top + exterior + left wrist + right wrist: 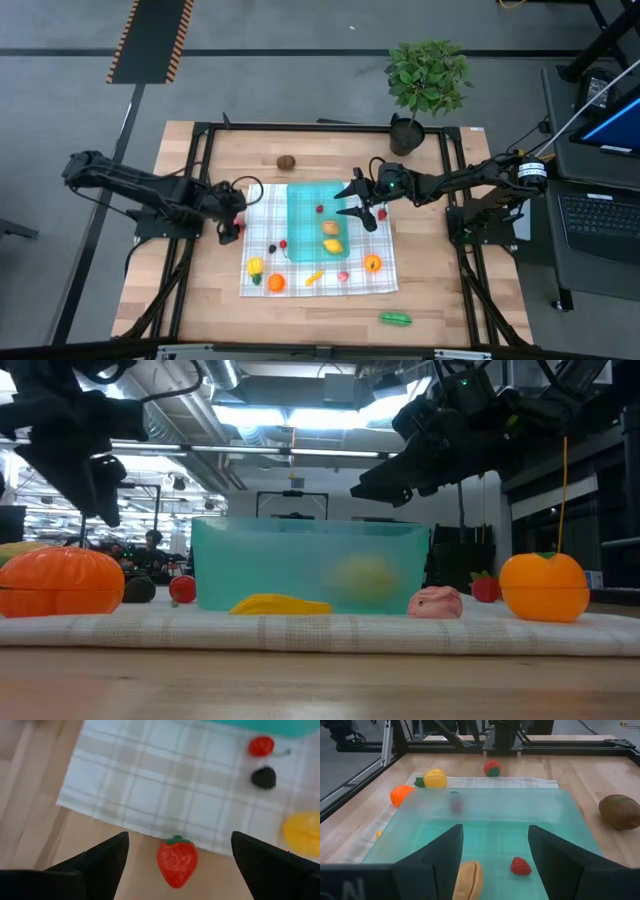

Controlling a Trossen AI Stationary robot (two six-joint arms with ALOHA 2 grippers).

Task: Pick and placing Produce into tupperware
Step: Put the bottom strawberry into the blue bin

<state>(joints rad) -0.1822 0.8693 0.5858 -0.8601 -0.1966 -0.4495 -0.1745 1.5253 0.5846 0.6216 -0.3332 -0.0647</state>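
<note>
The teal tupperware (305, 235) sits on the checked cloth and holds a red raspberry (520, 866), a tan piece (469, 880) and a yellow piece (333, 245). More produce lies around it on the cloth. My left gripper (180, 840) is open above the cloth's left edge. Its fingers stand on either side of a red strawberry (176, 861) lying on the bare wood, without touching it. My right gripper (495, 830) is open and empty, hovering over the tupperware's right part (358, 203).
On the cloth (300, 283) are a yellow pepper (255, 266), two oranges (276, 283) (372, 263), a banana (314, 277), a pink piece (343, 275) and small berries (271, 248). A kiwi (287, 161) and a pea pod (395, 319) lie on wood. A potted plant (425, 80) stands at the far edge.
</note>
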